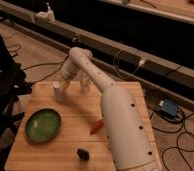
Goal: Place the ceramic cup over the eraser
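The small white ceramic cup [58, 90] stands upright near the far left of the wooden table [55, 157]. My gripper [64, 82] hangs from the bent white arm, right at the cup's upper right side and very close to it or touching it. The black eraser [83, 154] lies near the table's front edge, well away from the cup and the gripper. The arm's thick lower part covers the right side of the table.
A slim white bottle [84, 83] stands just right of the gripper. A green plate [42, 125] sits at the left. An orange carrot-shaped piece [96, 126] lies mid-table beside the arm. Cables and a dark rail run behind the table.
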Robot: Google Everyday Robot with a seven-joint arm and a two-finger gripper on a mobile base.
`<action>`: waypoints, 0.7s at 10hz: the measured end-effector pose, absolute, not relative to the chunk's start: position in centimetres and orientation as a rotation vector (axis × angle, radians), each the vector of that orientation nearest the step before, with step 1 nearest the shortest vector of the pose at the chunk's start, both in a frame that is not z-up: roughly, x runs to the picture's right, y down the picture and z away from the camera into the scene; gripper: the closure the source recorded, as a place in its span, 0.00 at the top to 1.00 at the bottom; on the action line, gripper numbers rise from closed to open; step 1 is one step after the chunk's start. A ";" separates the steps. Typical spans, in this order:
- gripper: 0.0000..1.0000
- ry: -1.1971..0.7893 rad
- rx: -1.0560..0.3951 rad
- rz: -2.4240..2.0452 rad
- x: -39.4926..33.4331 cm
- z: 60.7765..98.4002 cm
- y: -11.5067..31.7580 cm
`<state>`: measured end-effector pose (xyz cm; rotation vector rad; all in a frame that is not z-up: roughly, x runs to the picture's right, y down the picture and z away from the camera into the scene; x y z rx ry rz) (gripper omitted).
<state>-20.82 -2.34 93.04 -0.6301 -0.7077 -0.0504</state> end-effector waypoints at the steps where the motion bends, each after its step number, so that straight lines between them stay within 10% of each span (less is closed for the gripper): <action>1: 0.65 -0.706 -0.654 -0.040 -20.7 93.9 -1.5; 7: 0.65 -0.793 -0.714 0.039 -21.9 94.4 -1.4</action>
